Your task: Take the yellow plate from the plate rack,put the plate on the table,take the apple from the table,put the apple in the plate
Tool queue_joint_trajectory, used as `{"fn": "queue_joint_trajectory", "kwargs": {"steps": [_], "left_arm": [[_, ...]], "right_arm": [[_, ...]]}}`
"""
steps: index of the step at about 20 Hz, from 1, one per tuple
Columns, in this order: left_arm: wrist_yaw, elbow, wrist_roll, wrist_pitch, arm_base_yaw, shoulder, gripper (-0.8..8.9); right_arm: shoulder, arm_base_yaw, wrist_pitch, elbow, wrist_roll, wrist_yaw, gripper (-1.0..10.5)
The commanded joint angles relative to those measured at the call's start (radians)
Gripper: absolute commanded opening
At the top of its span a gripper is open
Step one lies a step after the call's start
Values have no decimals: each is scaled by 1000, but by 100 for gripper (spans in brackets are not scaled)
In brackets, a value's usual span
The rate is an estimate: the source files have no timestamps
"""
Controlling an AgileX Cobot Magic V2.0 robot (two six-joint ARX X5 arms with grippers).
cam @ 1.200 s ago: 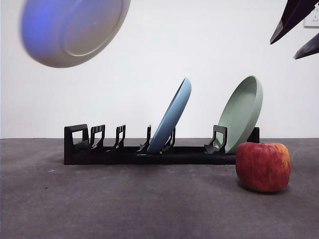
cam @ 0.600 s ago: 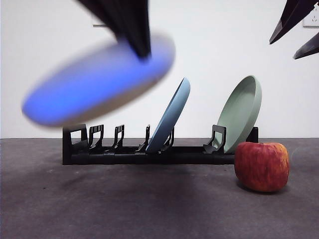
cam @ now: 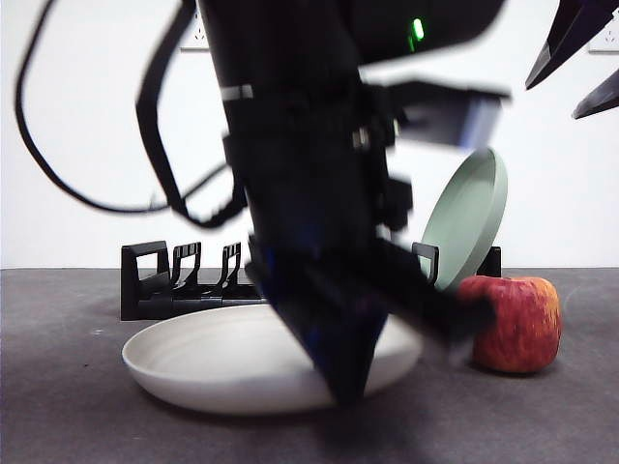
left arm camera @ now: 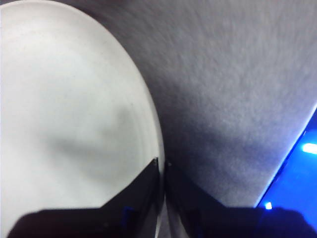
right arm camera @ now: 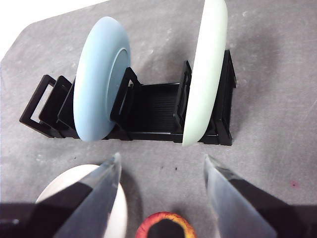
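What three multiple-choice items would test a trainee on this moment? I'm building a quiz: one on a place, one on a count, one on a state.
1. Where is the yellow plate?
A. in the rack
B. low over or on the table, in front of the rack
C. on top of the apple

2. How many plates stand in the rack?
A. one
B. two
C. three

3. How is the left gripper?
A. shut on the yellow plate's rim
B. open above the apple
C. out of view

Answers:
1 B: front view shows it low before the rack.
2 B: the blue plate and green plate stand there.
3 A: its jaws pinch the rim.
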Motion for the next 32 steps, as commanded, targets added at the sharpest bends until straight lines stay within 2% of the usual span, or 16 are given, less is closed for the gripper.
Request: {"fn": "queue_joint_trajectory", "kwargs": {"steps": [1,3,4,5,6,9,10,13,14,16,18,21,24,28,32], "left_arm": [[14,-8,32,8,5,37,-4],[14,-7,31,9,5,37,37],[10,-6,31,4,6,33,152],[3,-5,28,-4,10,23,311],[-28,-3,6,-17,10,9,406],[-140,30,-76,-87,6,-86,410],[-150,35,-82,-83,5,-137,409],[-150,37,-95,-16,6,-353,409],[-150,39,-98,6,7,-436,409],[-154,39,-98,43,14,-584,409],[-208,39,-98,60,18,-719,409],[-335,39,-91,61,17,-898,409],[-418,39,-72,58,17,-1040,409],[-468,39,-72,48,17,-1170,409],[-499,39,-72,19,16,-1214,409]], "right_arm": [[3,1,3,4,-8,2,285],[3,1,3,4,-8,2,285],[3,1,3,4,-8,2,285],[3,1,2,4,-8,1,285],[3,1,2,4,-9,-4,285],[3,15,-3,4,-46,-5,293],[3,28,-8,4,-68,-5,297],[3,88,-29,8,-114,12,572],[3,121,-43,14,-132,51,610],[10,191,-95,33,-178,150,610],[40,253,-150,58,-200,227,650],[114,310,-179,70,-207,246,671],[218,350,-187,70,-208,341,671],[350,354,-197,70,-207,339,670],[469,354,-204,70,-206,336,665]]}}
